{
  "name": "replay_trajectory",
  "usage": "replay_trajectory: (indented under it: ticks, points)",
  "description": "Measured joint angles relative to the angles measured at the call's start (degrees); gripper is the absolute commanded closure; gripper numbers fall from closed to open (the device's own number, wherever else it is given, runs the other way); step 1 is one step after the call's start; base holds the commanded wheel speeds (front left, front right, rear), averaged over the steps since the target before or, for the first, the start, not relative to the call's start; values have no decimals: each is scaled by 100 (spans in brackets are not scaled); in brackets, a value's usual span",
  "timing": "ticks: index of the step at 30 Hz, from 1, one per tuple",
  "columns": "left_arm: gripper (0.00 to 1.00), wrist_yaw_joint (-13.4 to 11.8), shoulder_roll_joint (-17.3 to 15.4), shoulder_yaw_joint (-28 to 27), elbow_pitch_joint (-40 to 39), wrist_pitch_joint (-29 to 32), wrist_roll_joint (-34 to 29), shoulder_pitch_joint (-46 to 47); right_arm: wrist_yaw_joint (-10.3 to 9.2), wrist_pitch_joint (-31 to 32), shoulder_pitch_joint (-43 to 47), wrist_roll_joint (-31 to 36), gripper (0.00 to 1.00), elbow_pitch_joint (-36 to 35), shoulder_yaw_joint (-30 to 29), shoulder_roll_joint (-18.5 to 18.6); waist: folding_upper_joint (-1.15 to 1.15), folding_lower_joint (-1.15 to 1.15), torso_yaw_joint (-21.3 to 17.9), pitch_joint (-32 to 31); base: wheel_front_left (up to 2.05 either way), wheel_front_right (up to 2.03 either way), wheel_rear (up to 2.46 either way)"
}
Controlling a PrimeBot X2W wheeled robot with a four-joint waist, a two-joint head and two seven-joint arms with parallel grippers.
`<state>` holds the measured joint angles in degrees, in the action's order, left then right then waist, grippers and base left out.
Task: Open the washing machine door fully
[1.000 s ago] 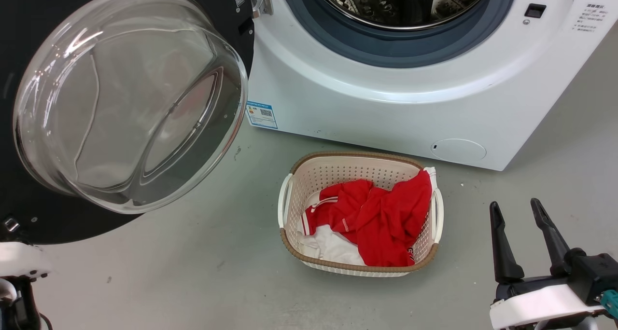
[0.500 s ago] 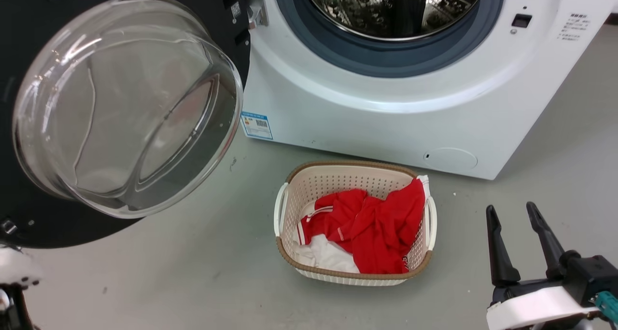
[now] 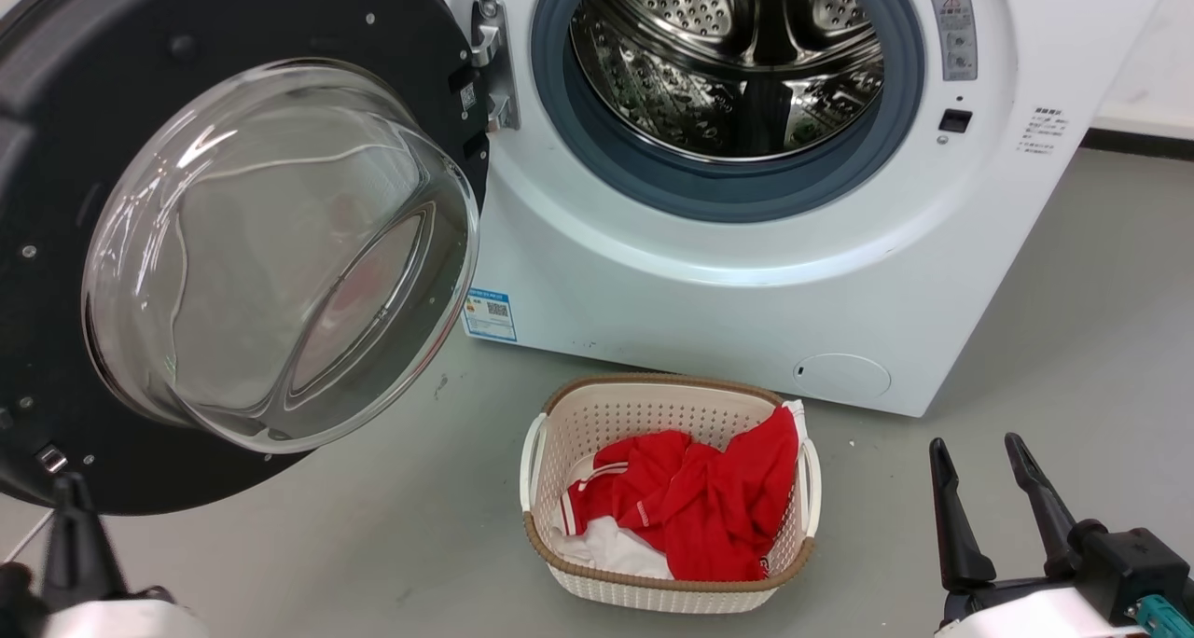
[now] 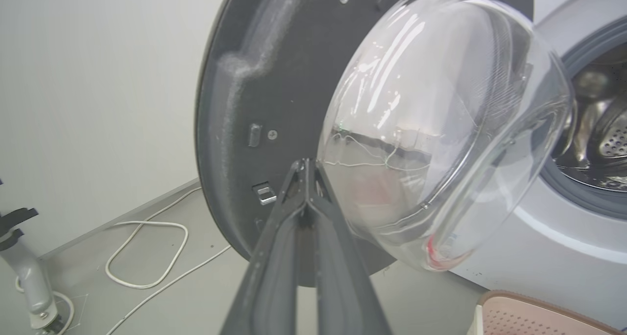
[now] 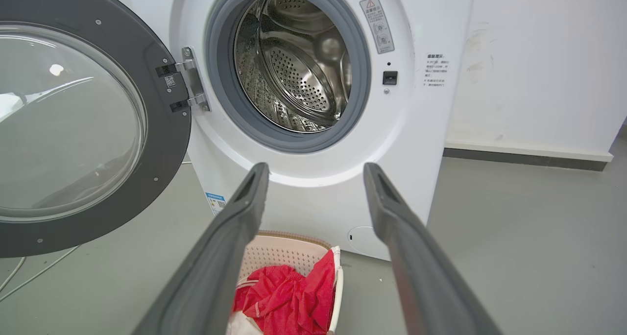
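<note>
The washing machine [image 3: 709,293] is a white front-loader with its steel drum [image 3: 737,69] exposed. The washing machine door [image 3: 280,256], a black disc with a bulging glass bowl, stands swung far out to the left on its hinge [image 3: 490,60]. My left gripper [image 3: 67,489] is at the lower left, just below the door's bottom edge. In the left wrist view the left gripper [image 4: 304,164] is shut on nothing, its tips close to the door's inner face [image 4: 245,105] beside the latch [image 4: 264,194]; contact is unclear. My right gripper [image 3: 975,444] is open at the lower right, away from the machine.
A beige perforated basket [image 3: 653,381] with red and white clothes [image 3: 690,507] sits on the grey floor before the machine. A white cable [image 4: 147,251] loops on the floor behind the door. A grey stand [image 4: 29,286] is by the wall.
The head camera has tilted up, so everything sits lower in the picture and more of the drum shows. My left gripper's dark finger has come into view under the door.
</note>
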<state>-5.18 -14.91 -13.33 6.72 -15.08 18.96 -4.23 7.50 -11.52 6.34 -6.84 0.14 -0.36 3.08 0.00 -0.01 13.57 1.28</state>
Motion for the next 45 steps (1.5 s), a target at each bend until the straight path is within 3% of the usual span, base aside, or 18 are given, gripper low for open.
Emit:
replay_trajectory:
  ticks: [8, 16, 17, 18, 20, 22, 23, 33, 45]
  points:
    - [100, 151, 388, 730, -249, 55, -181, -135, 1, 41, 62, 20, 0, -46, 11, -10, 0, 0, -223, -123, 0, 0, 0]
    - [100, 331, 448, 1350, -140, 87, -483, 272, 1, 47, 58, 37, 0, -103, -40, -12, 0, 0, -613, -125, 0, 0, 0]
    - [92, 363, 459, 1425, -111, 88, -515, 333, 1, 47, 57, 38, 0, -105, -56, -11, 0, 0, -668, -123, 0, 0, 0]
    - [65, 370, 472, 1482, -86, 87, -533, 388, 1, 47, 53, 46, 0, -110, -65, -12, 0, 0, -724, -122, 0, 0, 0]
    - [43, 387, 498, 1579, -22, 86, -591, 492, 1, 47, 44, 65, 0, -113, -75, -12, 0, 0, -840, -119, 0, 0, 0]
    - [9, 396, 515, 1657, 51, 80, -632, 570, 0, 47, 38, 80, 0, -114, -80, -12, 0, 0, -955, -121, 0, 0, 0]
    - [0, 399, 520, 1685, 78, 79, -653, 598, 0, 46, 30, 79, 0, -114, -78, -12, 0, 0, -1010, -121, 0, 0, 0]
    - [0, 366, 550, 1816, 194, 43, -773, 794, 0, 44, -34, 99, 0, -94, -13, -12, 0, 1, -1386, -127, 0, 0, 0]
    - [0, 163, 560, 1873, 90, 24, -922, 555, 0, -5, -46, 101, 0, 5, 38, -12, 0, 1, -1454, -184, 0, 0, 0]
